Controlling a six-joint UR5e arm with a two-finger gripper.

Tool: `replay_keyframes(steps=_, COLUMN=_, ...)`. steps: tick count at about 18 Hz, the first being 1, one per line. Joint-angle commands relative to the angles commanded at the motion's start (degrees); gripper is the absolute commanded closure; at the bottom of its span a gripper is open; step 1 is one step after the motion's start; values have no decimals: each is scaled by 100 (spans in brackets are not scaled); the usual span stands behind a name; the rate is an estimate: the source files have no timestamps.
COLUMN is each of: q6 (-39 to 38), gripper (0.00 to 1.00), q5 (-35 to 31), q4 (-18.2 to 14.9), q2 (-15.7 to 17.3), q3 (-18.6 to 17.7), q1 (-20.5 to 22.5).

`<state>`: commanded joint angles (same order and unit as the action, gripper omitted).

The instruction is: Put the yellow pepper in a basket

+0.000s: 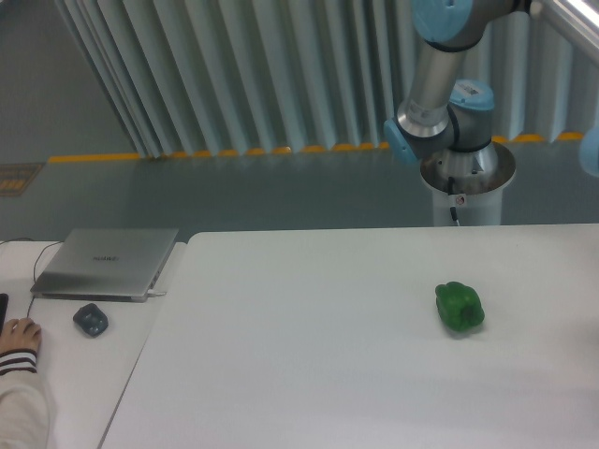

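A: Yellow pepper — not visible anywhere in this view, so can't say where it is. No basket visible either.

B: Surface?

A: White counter (309, 374), wide, matte. One green bell pepper (460, 307) sits on it, right of centre, lying on its own, nothing touching it.

B: Left side?

A: Second white desk (94, 374) just beside the counter, thin seam between them. Closed silver laptop (105, 262) on it, dark grey mouse (91, 320) near its front edge, cable running off the laptop's left. Person's hand (19, 334) with a striped cuff at the far left edge, resting on the desk.

B: Room?

A: Grey floor, yellow line (187, 153) along it, pale vertical slatted curtain (253, 75) behind.

B: Arm?

A: UR5e arm (440, 103) on a round pedestal base (465, 178) behind the counter's far edge, right side. Grey link with light blue joint caps rises up and out of the top of the view.

B: Pincer?

A: Out of view, cropped off. Released or clenched — can't tell. Pepper-to-pincer relation can't be judged either.
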<state>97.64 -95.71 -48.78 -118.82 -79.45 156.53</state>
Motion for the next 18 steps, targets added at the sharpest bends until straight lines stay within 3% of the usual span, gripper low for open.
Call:
replay_keyframes(steps=5, q6=62, gripper=44, q5=9, q4=27, q2=-88, q3=36, q1=220)
replay_keyframes(steps=6, q6=18, gripper=36, q5=9, q4=27, q2=-88, q3=27, q1=229)
replay_keyframes(steps=7, q6=9, gripper=12, q5=0, q4=27, q2=-97, q3=18, q1=229)
replay_keyframes(steps=8, q6=0, gripper=0, q5=-9, q4=27, q2=-97, q3=9, q1=220)
replay_keyframes(steps=18, q6=0, gripper=0, q5=-26, q4=-8, q2=-18, q3=-53, q1=168)
